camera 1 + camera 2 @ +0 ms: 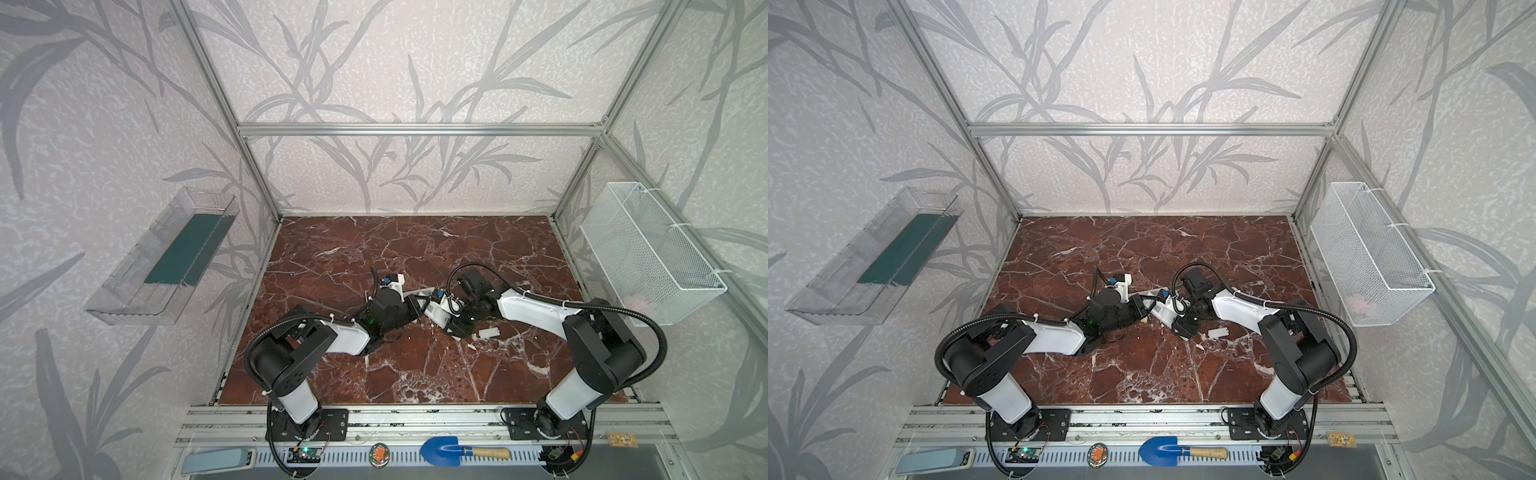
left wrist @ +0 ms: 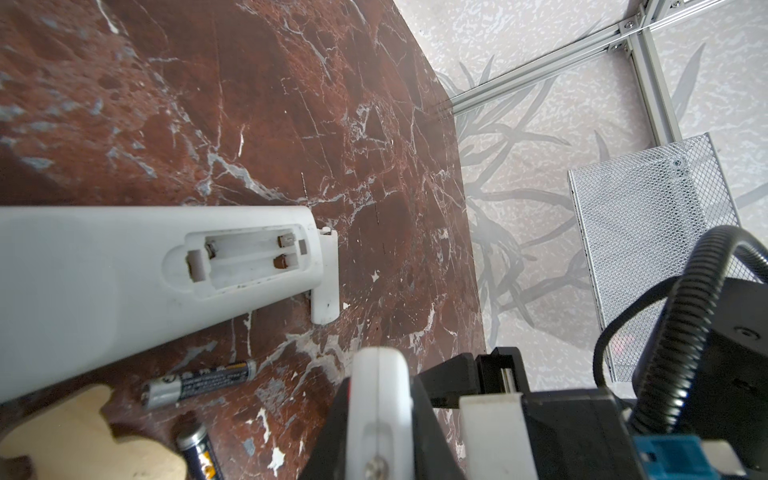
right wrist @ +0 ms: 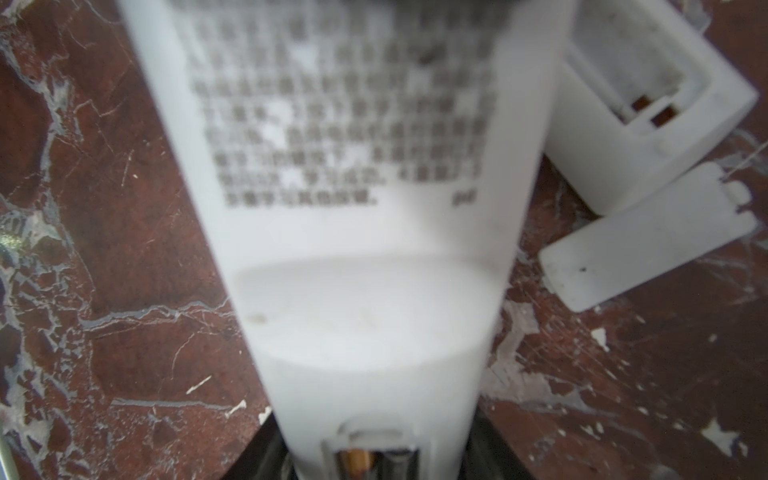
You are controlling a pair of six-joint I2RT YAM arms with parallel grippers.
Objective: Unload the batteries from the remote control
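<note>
A white remote control (image 1: 437, 311) hangs over the middle of the table between both arms. My left gripper (image 2: 378, 411) is shut on one narrow end of it. My right gripper (image 3: 374, 453) is shut on the other end, its dark fingers (image 3: 496, 451) against the remote's sides. In the right wrist view this remote's printed back fills the frame, and batteries (image 3: 370, 459) show in its open slot. Two loose batteries (image 2: 199, 384) (image 2: 198, 451) lie on the marble. A second white remote (image 2: 124, 274) lies beside them with its compartment empty.
A small white cover (image 3: 648, 245) lies by the second remote (image 3: 648, 95), and is hidden under the right arm in both top views (image 1: 490, 332) (image 1: 1218, 332). A pale wooden piece (image 2: 83, 436) lies near the loose batteries. A wire basket (image 1: 652, 249) hangs on the right wall, a clear tray (image 1: 166, 257) on the left.
</note>
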